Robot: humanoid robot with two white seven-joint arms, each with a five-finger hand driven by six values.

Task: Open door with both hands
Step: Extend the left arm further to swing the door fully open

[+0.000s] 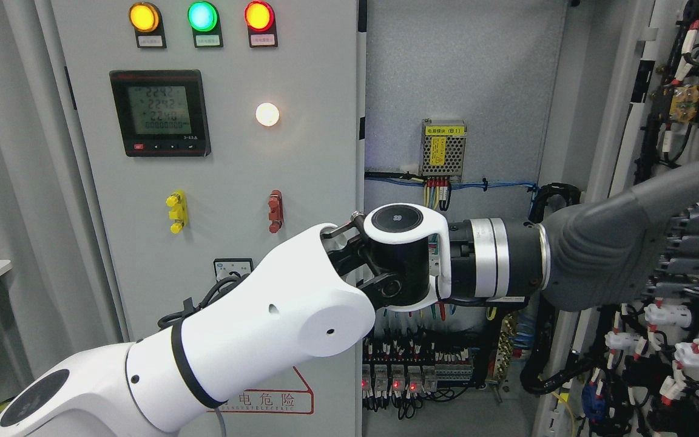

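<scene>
Grey cabinet door point(216, 182), left half of frame: upright, long axis vertical, face toward camera; three lamps, meter point(160, 113). Cabinet interior point(465, 91) exposed at right. Left hand point(604, 249) reaches across centre-right; fingers hidden, grip cannot be told.

Grey cabinet door point(216, 182) at left, swung open; wiring exposed.
</scene>
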